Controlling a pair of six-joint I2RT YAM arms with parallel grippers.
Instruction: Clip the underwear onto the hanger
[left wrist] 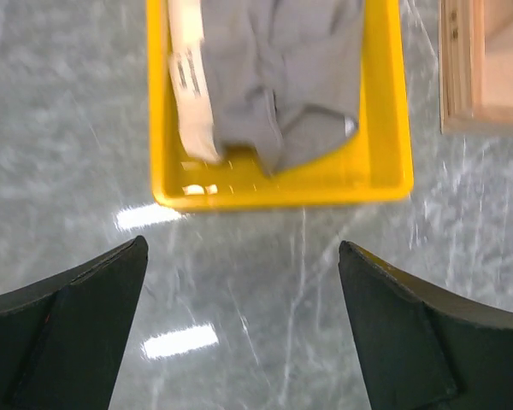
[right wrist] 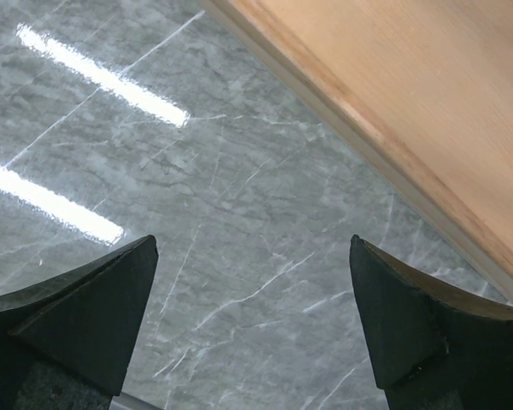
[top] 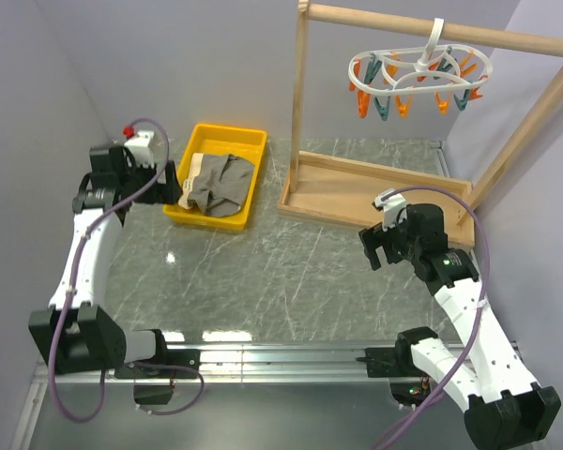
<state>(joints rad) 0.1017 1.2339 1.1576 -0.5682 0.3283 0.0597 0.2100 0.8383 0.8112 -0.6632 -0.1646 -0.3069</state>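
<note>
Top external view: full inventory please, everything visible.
underwear: 1, grey-taupe with beige waistband, lying in the tray
tray: 1, yellow, back left of the table
hanger: 1, white ring, hooked on the rack's top bar
clothespins: several, orange and teal, dangling from the hanger
rack: 1, light wood, back right
table: 1, grey marble
left gripper: 1, black, open, beside the tray
right gripper: 1, black, open, near the rack base

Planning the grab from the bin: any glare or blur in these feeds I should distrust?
Top external: sharp, small light reflections on the table. Left wrist: the underwear and yellow bin look slightly soft; two glare patches below the bin. Right wrist: sharp, two bright glare streaks at left.
</note>
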